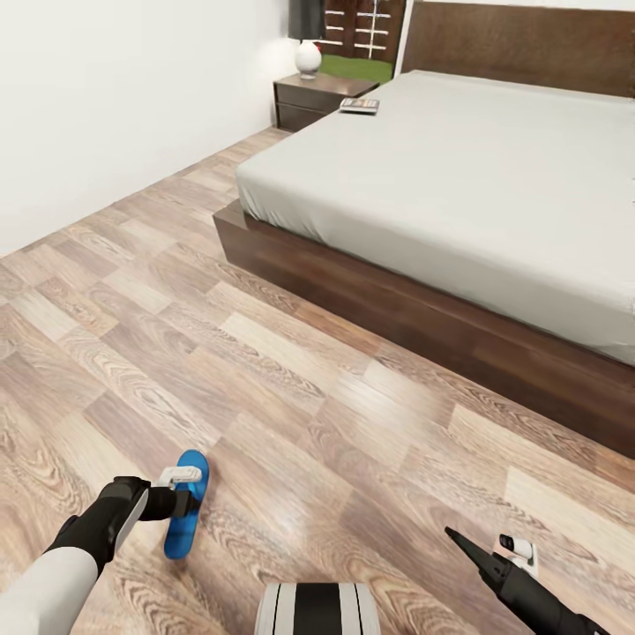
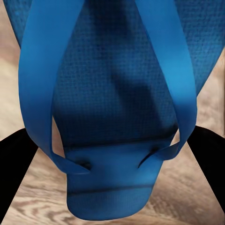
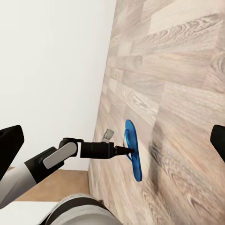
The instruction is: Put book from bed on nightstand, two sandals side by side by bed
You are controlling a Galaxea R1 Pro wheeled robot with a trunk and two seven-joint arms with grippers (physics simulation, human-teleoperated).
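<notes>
Above the near-left floor (image 1: 291, 414), a light, floppy sandal (image 1: 186, 503) is gripped at its straps by the left gripper (image 1: 196, 503); right fingers (image 3: 9, 143) spread, empty.

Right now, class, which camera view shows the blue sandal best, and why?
The left wrist view: the sandal appears close up, with straps and textured sole clear. The head view shows it whole but small at the left end effector; the right wrist view shows a thin edge-on sandal.
</notes>
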